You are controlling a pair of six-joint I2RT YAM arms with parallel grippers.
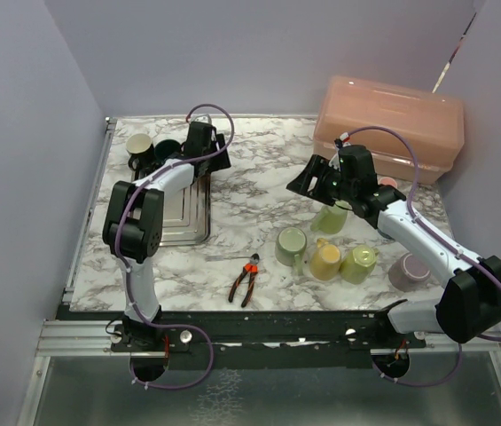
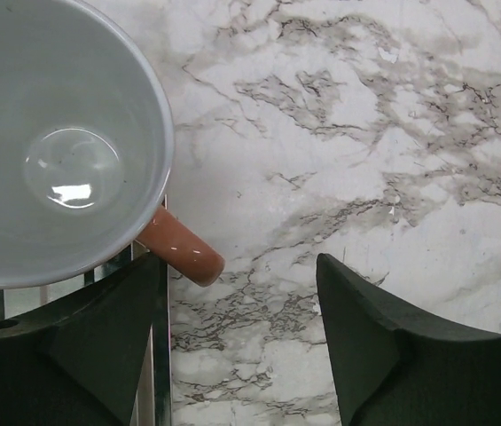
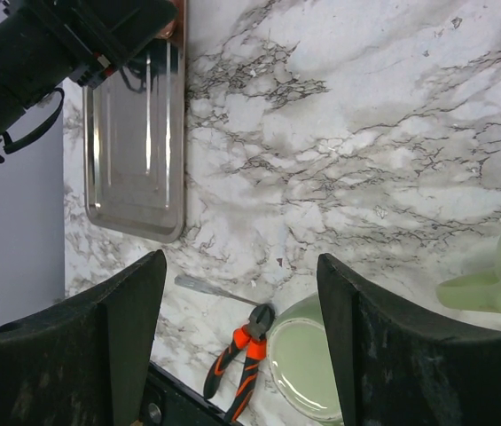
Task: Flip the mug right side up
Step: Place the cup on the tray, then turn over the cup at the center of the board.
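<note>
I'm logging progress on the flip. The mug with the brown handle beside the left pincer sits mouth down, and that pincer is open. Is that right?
Not quite. The mug sits mouth up, not mouth down: the left wrist view looks straight into its pale interior. The rest holds: its brown handle sticks out at the side, and the left pincer beside it is open.
</note>
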